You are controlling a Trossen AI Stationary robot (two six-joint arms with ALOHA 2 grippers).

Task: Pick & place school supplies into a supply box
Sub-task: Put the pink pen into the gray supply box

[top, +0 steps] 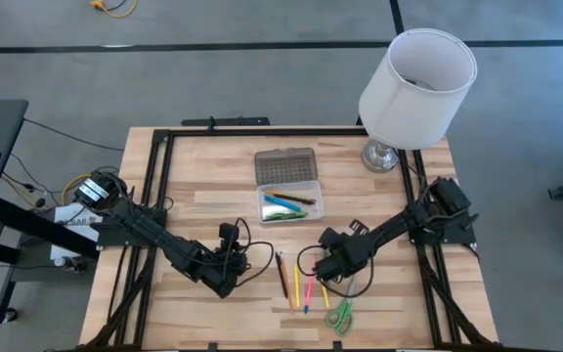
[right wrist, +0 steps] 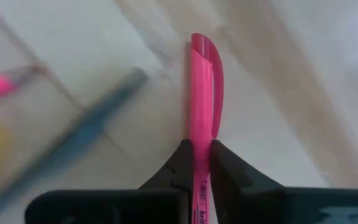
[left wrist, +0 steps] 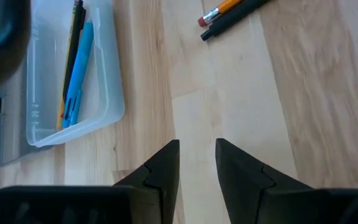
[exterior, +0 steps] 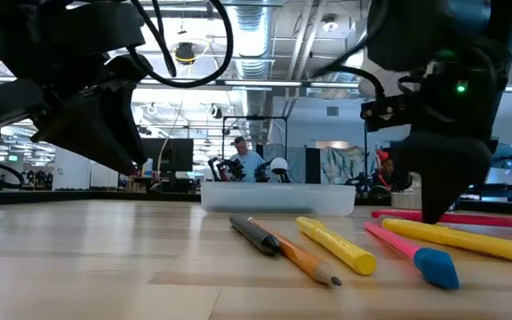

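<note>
Nearest the front edge of the wooden table (top: 203,210), green-handled scissors (top: 339,315) are seen lying flat. Just behind them a row of loose supplies is laid out: a dark pen (top: 281,274) and an orange pencil (top: 287,281) side by side, then a yellow marker (top: 296,286) and a pen with a blue end (top: 307,293). In the low view the same row is seen across the board, the dark pen (exterior: 254,235) and orange pencil (exterior: 302,258) touching along their length, the yellow marker (exterior: 336,245) just beside them.

The right gripper (top: 326,266) is lowered onto this row. In the right wrist view its fingers (right wrist: 180,163) are pressed against both sides of a pink highlighter (right wrist: 201,118), which is pinched between them and points straight ahead over the wood.

The left gripper (top: 227,278) is held low over bare table, near the dark pen but apart from it. In the left wrist view its fingers (left wrist: 166,165) are parted by a narrow gap, and nothing is held.

Farther back, at the table's middle, the supply box (top: 289,203) is set with its clear tray open and its dotted lid (top: 286,164) folded away behind. A blue pen (left wrist: 77,68) and other pens are already lying inside.

At the far right corner a white lamp (top: 416,88) is standing.
</note>
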